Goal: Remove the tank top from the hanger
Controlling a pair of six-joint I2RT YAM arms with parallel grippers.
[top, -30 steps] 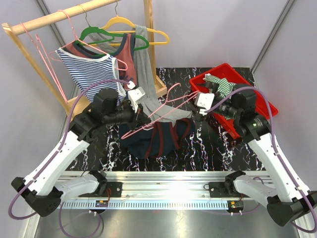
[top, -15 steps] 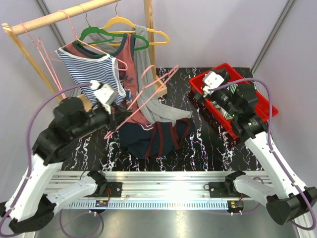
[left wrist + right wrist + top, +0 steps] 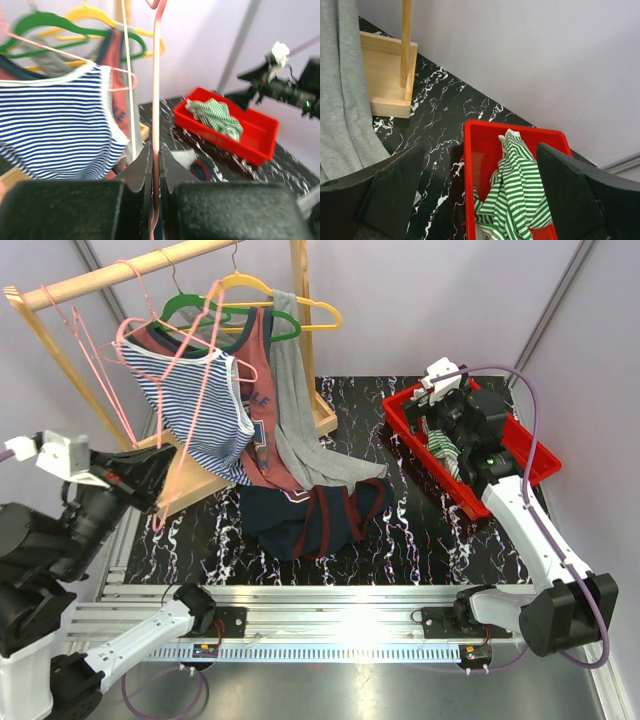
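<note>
Pink hanger (image 3: 156, 95), left claw (image 3: 156, 149) pinching (right (image 3: 480, 152) agape)

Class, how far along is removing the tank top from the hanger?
Done: green-striped top in red bin, navy top on table. In hand: left end effector shut on bare pink hanger; right end effector open over bin. Left: blue-striped top hangs on the rack.

pink hanger (image 3: 156, 75): thin smooth rod, slight sheen
left gripper (image 3: 155, 154): matt black, grainy plastic
navy tank top (image 3: 300, 525): soft matt cloth, maroon trim
striped top (image 3: 190, 410), eleven o'clock: matt knit cloth
rack (image 3: 100, 276): pale, smooth bare wood
red bin (image 3: 528, 452), two o'clock: glossy moulded plastic
table (image 3: 420, 540): black marble-look, polished
rail (image 3: 330, 615), six o'clock: brushed metal
</note>
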